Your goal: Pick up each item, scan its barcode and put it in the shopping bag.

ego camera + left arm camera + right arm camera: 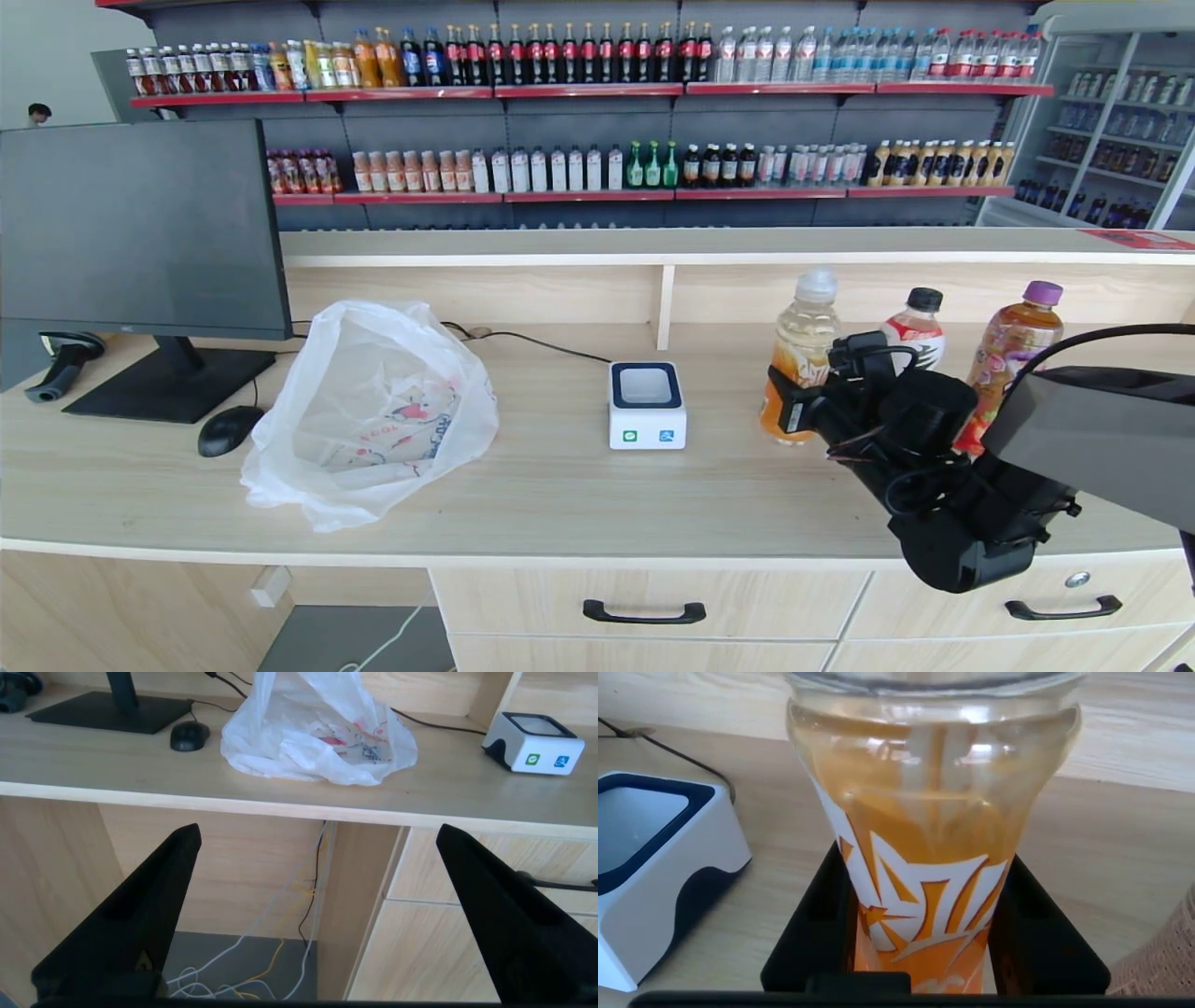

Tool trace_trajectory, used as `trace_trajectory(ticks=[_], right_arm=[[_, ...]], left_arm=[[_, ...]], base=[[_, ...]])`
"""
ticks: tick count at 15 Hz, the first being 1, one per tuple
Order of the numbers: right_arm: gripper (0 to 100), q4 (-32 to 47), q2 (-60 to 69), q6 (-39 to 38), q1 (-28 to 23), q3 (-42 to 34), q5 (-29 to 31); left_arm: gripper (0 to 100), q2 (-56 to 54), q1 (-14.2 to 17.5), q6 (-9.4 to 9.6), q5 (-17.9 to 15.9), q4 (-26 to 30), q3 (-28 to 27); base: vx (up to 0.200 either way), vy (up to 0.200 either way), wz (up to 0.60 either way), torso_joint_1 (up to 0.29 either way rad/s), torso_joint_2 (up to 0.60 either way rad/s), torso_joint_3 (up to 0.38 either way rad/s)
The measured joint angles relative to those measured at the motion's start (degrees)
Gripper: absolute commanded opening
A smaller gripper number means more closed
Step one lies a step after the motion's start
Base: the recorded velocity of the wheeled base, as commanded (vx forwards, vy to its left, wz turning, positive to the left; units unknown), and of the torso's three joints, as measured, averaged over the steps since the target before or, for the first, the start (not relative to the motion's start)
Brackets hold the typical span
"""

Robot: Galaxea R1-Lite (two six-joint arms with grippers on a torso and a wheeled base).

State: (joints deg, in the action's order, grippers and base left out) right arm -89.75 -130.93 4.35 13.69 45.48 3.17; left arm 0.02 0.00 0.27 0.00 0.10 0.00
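right gripper (789,411) clamped on orange drink bottle (805,327), bottle upright between its fingers, standing on counter (560,485) right of scanner (647,404), left gripper (318,840) open below counter edge

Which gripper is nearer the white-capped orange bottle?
Right. The right gripper clasps the orange bottle on the counter; the left gripper hangs below the counter's front edge, near the shopping bag.

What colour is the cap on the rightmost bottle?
Purple. The cap shows best in the head view.
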Motion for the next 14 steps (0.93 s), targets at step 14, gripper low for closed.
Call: trace_trajectory(ticks=[14], right_arm=[[0, -0.2, 6.3, -0.1, -0.3, -1.5, 0.0]], left_arm=[[100, 0.0, 0.0, 0.00, 0.0, 0.0, 0.0]], base=[[0.000, 0.000, 0.00, 0.000, 0.00, 0.000]])
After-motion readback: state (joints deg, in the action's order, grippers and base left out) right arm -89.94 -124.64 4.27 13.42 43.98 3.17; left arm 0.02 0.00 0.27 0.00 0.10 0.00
